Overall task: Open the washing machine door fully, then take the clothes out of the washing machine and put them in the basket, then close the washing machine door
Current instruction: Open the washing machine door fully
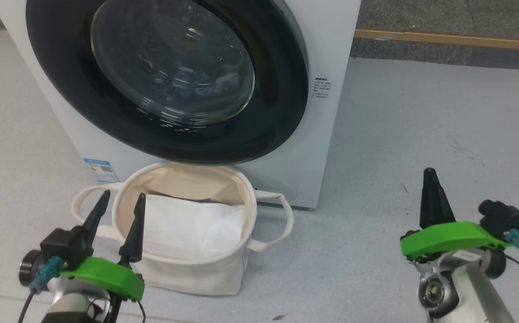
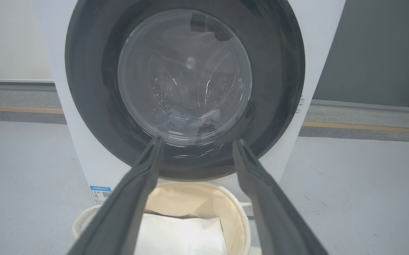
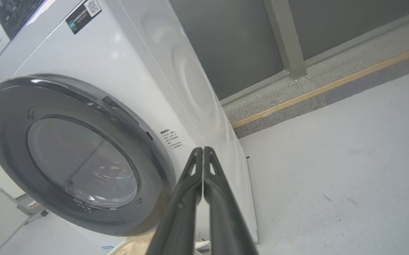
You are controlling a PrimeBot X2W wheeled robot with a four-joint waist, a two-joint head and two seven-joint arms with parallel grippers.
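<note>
The white washing machine stands straight ahead, and its black-rimmed round door lies shut against the front. Through the glass a bit of bluish clothes shows low in the drum, also as clothes in the left wrist view. The cream canvas basket sits on the floor right below the door. My left gripper is open and empty at the basket's left rim, pointing at the door. My right gripper is shut and empty, out on the floor right of the machine.
A plain white flat sheet lies inside the basket. Grey floor stretches to the right of the machine, ending at a tan strip along the wall. A blue label sits on the machine's lower left front.
</note>
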